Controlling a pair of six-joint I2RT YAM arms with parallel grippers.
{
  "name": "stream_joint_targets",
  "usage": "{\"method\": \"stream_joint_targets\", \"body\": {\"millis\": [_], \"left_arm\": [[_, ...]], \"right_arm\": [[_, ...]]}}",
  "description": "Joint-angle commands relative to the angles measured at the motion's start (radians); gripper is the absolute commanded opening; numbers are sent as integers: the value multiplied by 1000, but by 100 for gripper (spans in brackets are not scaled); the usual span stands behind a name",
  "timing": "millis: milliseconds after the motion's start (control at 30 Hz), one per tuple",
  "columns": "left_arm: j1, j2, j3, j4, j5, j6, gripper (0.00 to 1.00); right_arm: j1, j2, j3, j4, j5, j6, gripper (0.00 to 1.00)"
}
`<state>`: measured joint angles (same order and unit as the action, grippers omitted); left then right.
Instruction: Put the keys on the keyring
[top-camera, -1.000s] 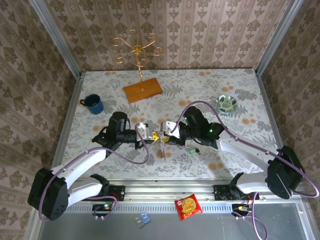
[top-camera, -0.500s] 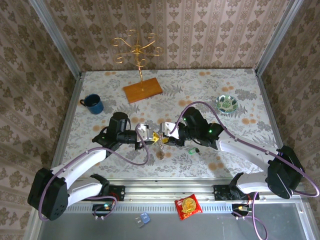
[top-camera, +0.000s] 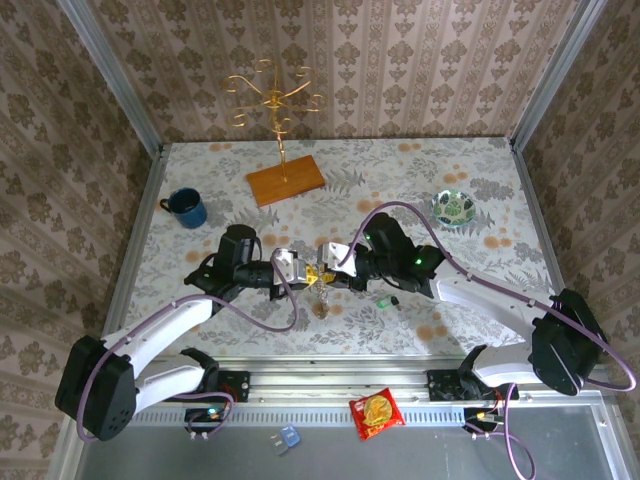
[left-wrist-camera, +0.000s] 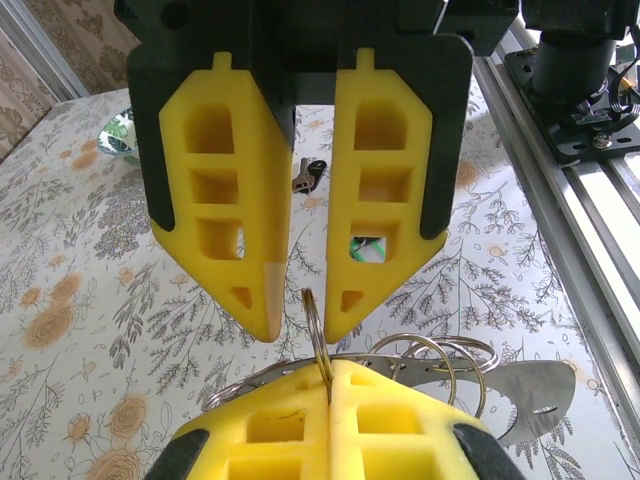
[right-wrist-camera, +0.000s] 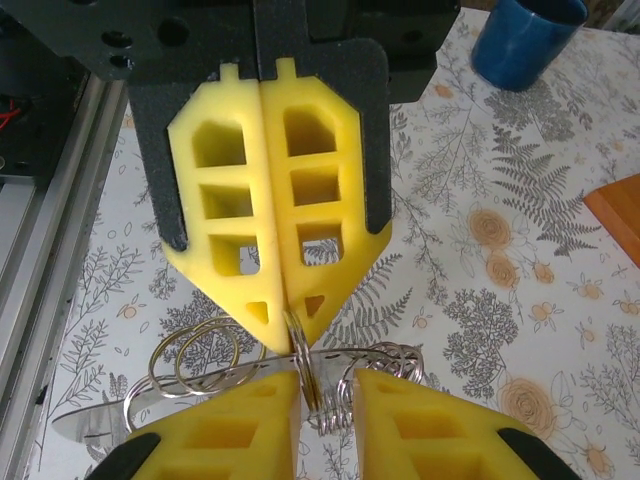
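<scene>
My left gripper (top-camera: 308, 275) is shut on the keyring (left-wrist-camera: 318, 335), a thin metal ring held on edge at the table's middle. From it hang a flat silvery strip (left-wrist-camera: 530, 395) and several more rings (right-wrist-camera: 190, 355). My right gripper (top-camera: 326, 277) faces it tip to tip. Its fingers (right-wrist-camera: 245, 420) stand apart around the same ring (right-wrist-camera: 300, 365) and a bunch of rings (right-wrist-camera: 345, 405). The ring lies against one finger. The keys lie on the table below the right arm: a green-headed one (top-camera: 381, 300) and a dark one (top-camera: 395, 302). The dark key (left-wrist-camera: 308, 175) lies past the right gripper's fingers.
A blue mug (top-camera: 186, 208) stands at the left. A gold hooked stand on a wooden base (top-camera: 285, 180) is at the back. A patterned bowl (top-camera: 454, 207) sits at the right. A red snack packet (top-camera: 377, 412) lies beyond the near rail (top-camera: 330, 368).
The right gripper's fingers have drawn closer together around the rings. The left gripper has kept its hold and both arms have hardly shifted.
</scene>
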<state>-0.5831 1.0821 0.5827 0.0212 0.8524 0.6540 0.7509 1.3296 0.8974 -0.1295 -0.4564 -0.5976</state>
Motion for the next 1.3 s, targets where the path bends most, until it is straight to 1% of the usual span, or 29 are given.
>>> {"method": "stream_joint_targets", "body": {"millis": [0, 67, 200, 267, 300, 400, 533, 600, 667, 767, 833, 867, 933, 1000, 1067, 1133, 1200, 1267], "left_arm": [[-9, -4, 13, -30, 27, 32, 0], [-10, -4, 14, -30, 25, 33, 0], [-10, -3, 14, -23, 19, 32, 0], [-9, -6, 7, 4, 10, 11, 0], [-9, -8, 1, 23, 8, -2, 5], [-9, -14, -11, 70, 11, -35, 11], [-10, -14, -22, 106, 20, -61, 17], [-10, -13, -24, 109, 25, -65, 18], [-9, -11, -23, 106, 24, -67, 17], [-10, -13, -20, 92, 19, -57, 4], [-10, -16, -21, 95, 19, -58, 0], [-10, -19, -21, 101, 20, -63, 0], [-10, -26, -19, 114, 4, -100, 0], [-12, -39, -8, 109, -47, -168, 0], [-21, -57, 7, 102, -118, -260, 0], [-37, -79, 25, 80, -228, -392, 0], [-54, -94, 55, 13, -320, -507, 0], [-70, -107, 92, -78, -380, -580, 0]], "right_arm": [[6, 7, 30, 31, -28, 14, 22], [6, 6, 29, 28, -32, 13, 17], [7, 4, 32, 12, -38, 6, 0], [5, 6, 31, 6, -45, 6, 0], [6, 6, 30, 6, -49, 8, 0], [7, 12, 28, 8, -49, 18, 0], [6, 20, 30, 15, -48, 35, 0], [5, 22, 30, 15, -47, 40, 0], [6, 23, 30, 17, -47, 44, 0], [7, 22, 30, 20, -51, 47, 0], [6, 22, 29, 19, -49, 49, 0], [5, 21, 28, 21, -40, 50, 2], [-2, 6, 12, 53, -13, 80, 21], [-23, -29, -11, 82, -15, 115, 27], [-46, -73, -42, 108, -12, 153, 29], [-54, -125, -66, 112, -2, 174, 28], [-51, -164, -79, 102, -10, 194, 28], [-30, -186, -88, 108, -16, 238, 27]]}}
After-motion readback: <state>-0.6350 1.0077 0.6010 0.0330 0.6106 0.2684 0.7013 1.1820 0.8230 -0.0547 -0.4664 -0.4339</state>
